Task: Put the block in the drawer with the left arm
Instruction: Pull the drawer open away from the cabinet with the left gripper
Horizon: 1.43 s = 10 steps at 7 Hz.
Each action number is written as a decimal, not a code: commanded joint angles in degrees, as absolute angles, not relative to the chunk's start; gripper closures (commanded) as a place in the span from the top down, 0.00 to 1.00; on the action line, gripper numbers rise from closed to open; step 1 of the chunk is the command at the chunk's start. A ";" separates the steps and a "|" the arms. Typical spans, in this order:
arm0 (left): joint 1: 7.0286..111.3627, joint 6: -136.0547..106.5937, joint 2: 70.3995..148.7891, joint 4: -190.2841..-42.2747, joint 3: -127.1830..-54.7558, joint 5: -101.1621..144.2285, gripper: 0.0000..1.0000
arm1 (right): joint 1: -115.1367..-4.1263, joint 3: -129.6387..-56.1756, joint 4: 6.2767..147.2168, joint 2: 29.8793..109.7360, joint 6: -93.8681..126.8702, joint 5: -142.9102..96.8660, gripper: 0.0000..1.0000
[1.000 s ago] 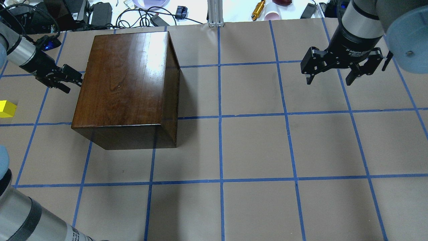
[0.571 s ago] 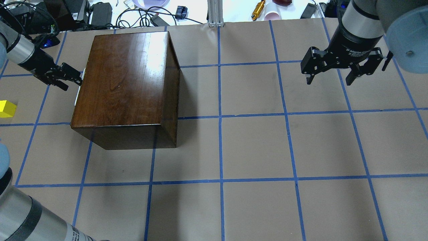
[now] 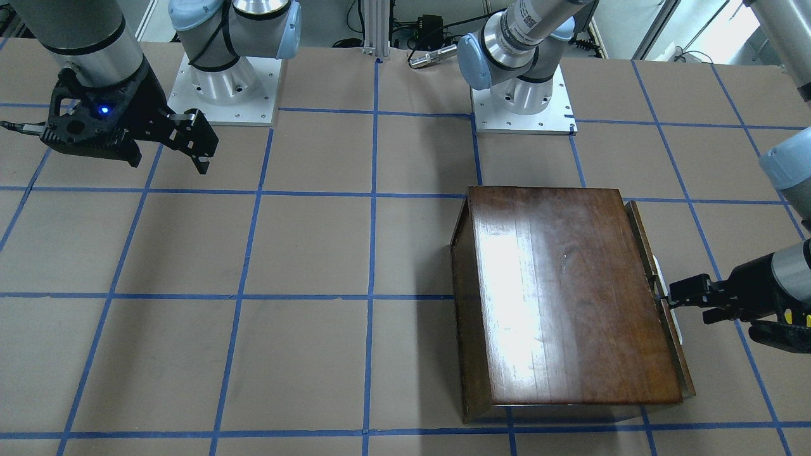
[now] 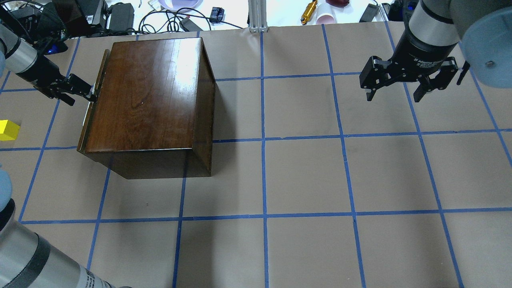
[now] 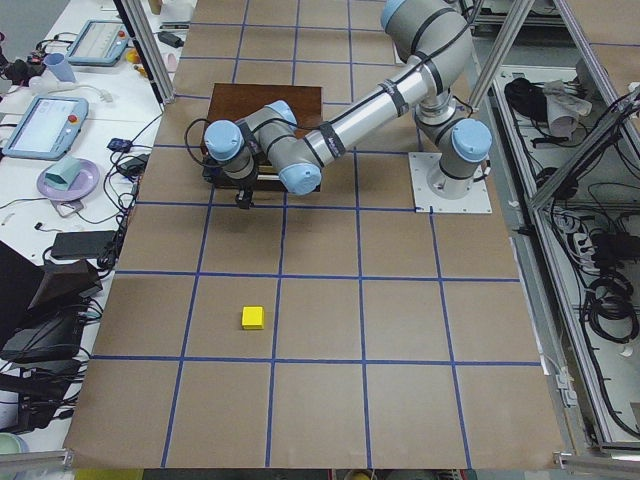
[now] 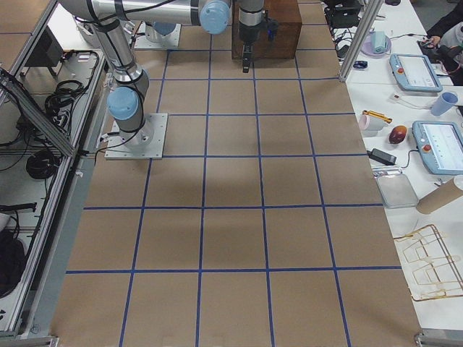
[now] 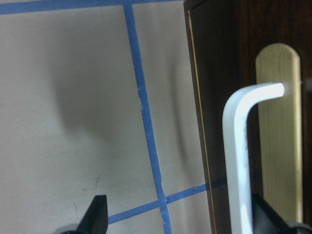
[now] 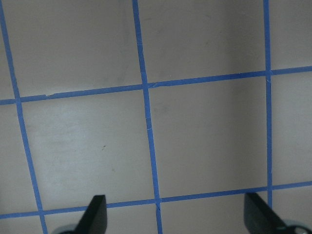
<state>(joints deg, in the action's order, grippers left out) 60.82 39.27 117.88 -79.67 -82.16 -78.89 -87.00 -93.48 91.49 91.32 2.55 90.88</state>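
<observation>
— While you're at the drawer (image 4: 85,134), where's the block (image 4: 8,130)?
— On the table (image 4: 304,176), off to my left, well apart from the wooden box (image 4: 148,96). My left gripper (image 4: 93,96) stands spread, the pull (image 7: 239,161) just inside one finger. My right gripper (image 4: 394,96) hangs parted, far across.

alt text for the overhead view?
The left gripper, open, at the front of a drawer slid slightly out of the dark-wood box; yellow block at the far left edge. The right gripper hangs open upper right.
</observation>
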 commanded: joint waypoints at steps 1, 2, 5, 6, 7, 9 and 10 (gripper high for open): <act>60.73 40.33 118.12 -78.06 -81.74 -81.37 1.00 | -87.01 -93.43 91.49 91.32 2.55 90.88 1.00; 60.65 41.47 118.39 -77.87 -81.65 -82.08 0.98 | -86.92 -93.43 91.49 91.32 2.55 90.88 1.00; 60.12 42.80 119.18 -76.38 -81.56 -83.06 0.99 | -87.01 -93.43 91.49 91.32 2.55 90.88 1.00; 60.12 42.80 119.18 -76.38 -80.69 -83.06 1.00 | -87.01 -93.43 91.49 91.32 2.55 90.88 1.00; 60.12 42.80 119.35 -76.55 -79.81 -83.06 1.00 | -87.01 -93.43 91.49 91.32 2.55 90.88 1.00; 60.12 42.80 119.27 -76.81 -79.72 -83.58 1.00 | -87.01 -93.43 91.49 91.32 2.55 90.88 1.00; 60.12 42.80 119.27 -76.73 -79.63 -83.67 1.00 | -87.01 -93.43 91.49 91.32 2.55 90.88 1.00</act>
<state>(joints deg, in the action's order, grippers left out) 60.12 42.80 119.31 -76.70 -79.75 -83.50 -87.01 -93.43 91.49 91.32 2.55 90.88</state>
